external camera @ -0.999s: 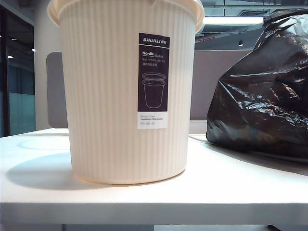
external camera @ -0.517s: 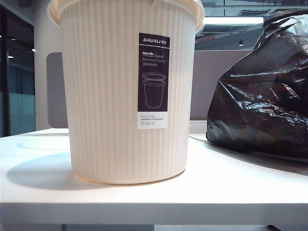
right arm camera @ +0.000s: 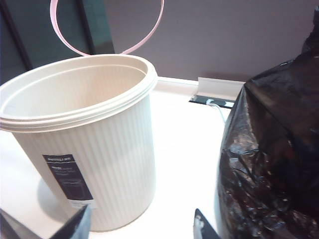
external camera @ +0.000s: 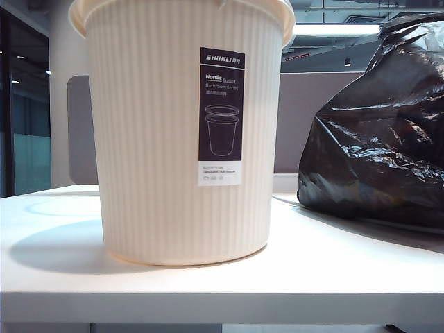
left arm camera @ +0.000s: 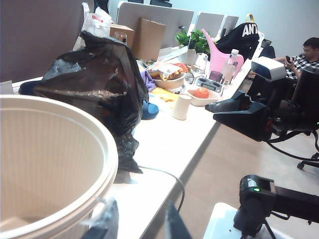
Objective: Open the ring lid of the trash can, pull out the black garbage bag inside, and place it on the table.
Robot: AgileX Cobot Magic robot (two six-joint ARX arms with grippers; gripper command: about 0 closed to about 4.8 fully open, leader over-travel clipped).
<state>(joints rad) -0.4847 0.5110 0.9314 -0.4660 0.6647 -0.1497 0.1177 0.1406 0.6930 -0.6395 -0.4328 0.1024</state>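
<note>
Black garbage bag [external camera: 378,139] out of trash can [external camera: 184,132], resting on desk [external camera: 222,277] toward right edge, so placement looks done. Ring lid [right arm camera: 107,30] tipped up behind empty can. Left claw [left arm camera: 135,224] part-spread, right claw [right arm camera: 139,226] about half open; both empty, above desk.

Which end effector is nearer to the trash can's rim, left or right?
Left. The left end effector sits right beside the trash can rim. The right end effector is back from the can, facing the gap between it and the black garbage bag.
</note>
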